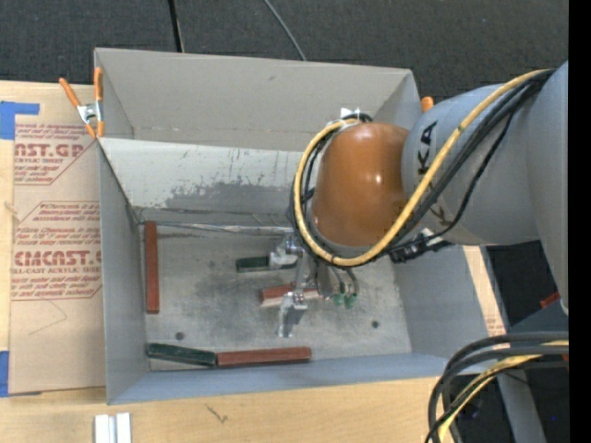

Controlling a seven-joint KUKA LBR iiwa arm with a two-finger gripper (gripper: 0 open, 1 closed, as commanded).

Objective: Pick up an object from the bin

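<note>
My gripper point(291, 284) is low over the middle of the bin floor, under the orange wrist cover, and it is open. Its two metal fingertips point(287, 251) stand well apart, one toward the back and one toward the front. A short red-brown block point(273, 293) lies on the floor between them, closer to the front fingertip. I cannot tell whether either finger touches it. A short dark green stick point(250, 264) lies just left of the back fingertip, its right end at that finger.
A long red-brown stick point(150, 268) lies along the left wall. Along the front wall lie a dark green stick point(180, 353) and another red-brown stick point(264, 356), end to end. The arm and its cables cover the bin's right side.
</note>
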